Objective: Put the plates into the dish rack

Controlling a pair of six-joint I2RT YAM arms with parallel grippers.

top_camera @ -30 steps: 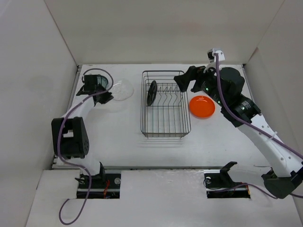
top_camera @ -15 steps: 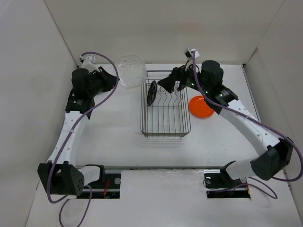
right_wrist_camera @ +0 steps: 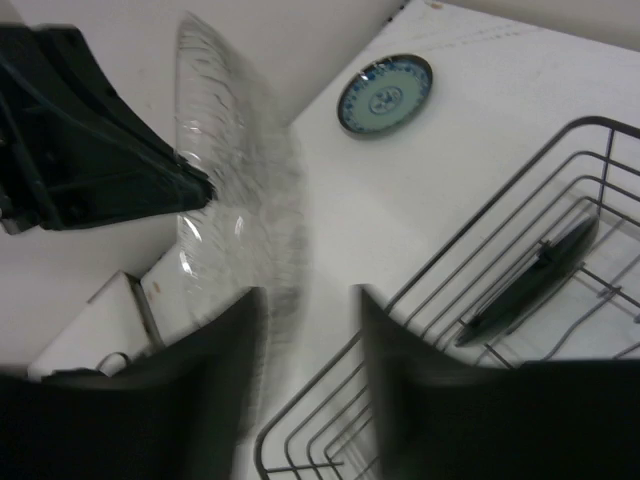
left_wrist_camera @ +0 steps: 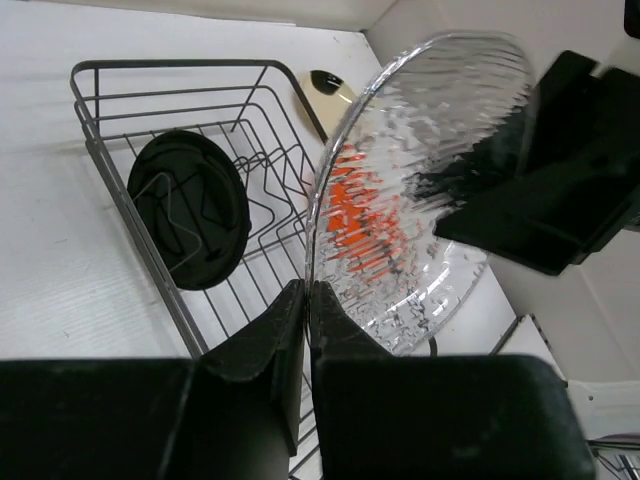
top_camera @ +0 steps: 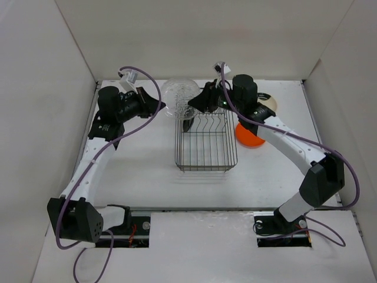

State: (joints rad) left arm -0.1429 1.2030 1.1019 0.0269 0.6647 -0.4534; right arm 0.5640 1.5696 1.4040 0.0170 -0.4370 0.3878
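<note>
My left gripper (top_camera: 158,105) is shut on the rim of a clear ribbed plate (top_camera: 179,96), holding it in the air over the far left corner of the dish rack (top_camera: 206,154). The left wrist view shows the fingers (left_wrist_camera: 285,320) pinching the plate's (left_wrist_camera: 430,190) lower edge. My right gripper (top_camera: 195,102) has come up to the plate's other side. In the right wrist view its jaws (right_wrist_camera: 305,300) stand apart, with the blurred plate (right_wrist_camera: 240,200) edge by the left finger. A black plate (left_wrist_camera: 190,210) stands in the rack.
An orange plate (top_camera: 250,135) lies on the table right of the rack, and a cream plate (top_camera: 266,100) with a dark mark lies behind it. A teal plate (right_wrist_camera: 385,95) lies flat near the back wall. White walls close in the table on three sides.
My left arm lifted the clear plate off the table and carried it right to the rack's far corner. My right arm swung left to meet it, and its jaws narrowed.
</note>
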